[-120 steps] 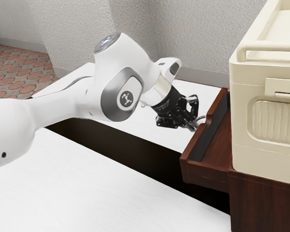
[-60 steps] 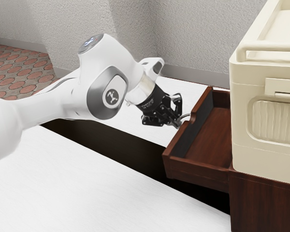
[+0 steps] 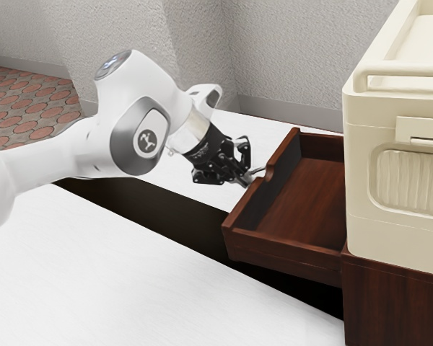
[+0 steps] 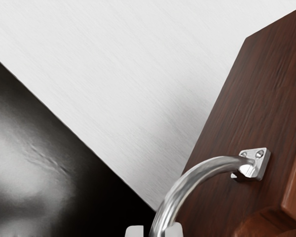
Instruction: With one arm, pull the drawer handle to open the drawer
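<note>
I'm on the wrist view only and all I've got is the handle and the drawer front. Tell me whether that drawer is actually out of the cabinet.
Observer: It is. In the exterior view the drawer juts out from the cabinet, open enough to see down into it.
Operator: Look inside and report.
Observer: The stretch of its wooden floor that I can see is bare.
Operator: Now give me whatever is above the cabinet.
Observer: A big cream box with a ribbed panel on its side sits on top.

Round emblem (image 3: 146, 141) on white arm (image 3: 61, 156), illegible lettering (image 3: 200, 153) on end effector (image 3: 250, 179)
</note>
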Robot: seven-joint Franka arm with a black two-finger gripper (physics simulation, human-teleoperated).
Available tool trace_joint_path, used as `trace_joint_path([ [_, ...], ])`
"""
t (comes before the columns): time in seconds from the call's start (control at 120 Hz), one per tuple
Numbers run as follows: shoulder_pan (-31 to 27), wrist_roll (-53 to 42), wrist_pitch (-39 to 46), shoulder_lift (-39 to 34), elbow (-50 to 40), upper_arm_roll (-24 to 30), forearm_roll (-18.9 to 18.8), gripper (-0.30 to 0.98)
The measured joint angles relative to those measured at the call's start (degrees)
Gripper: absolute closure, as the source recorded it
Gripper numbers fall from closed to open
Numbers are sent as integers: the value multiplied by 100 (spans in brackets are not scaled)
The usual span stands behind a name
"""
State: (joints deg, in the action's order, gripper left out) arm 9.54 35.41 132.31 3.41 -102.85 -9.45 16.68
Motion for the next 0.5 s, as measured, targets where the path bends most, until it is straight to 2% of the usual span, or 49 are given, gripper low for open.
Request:
trace_joint_path([
  [0.442,132,-2,-9,-77,-94,-167,-68,78],
  [0.5,123,-1,26,-69,-102,-150,-66,74],
])
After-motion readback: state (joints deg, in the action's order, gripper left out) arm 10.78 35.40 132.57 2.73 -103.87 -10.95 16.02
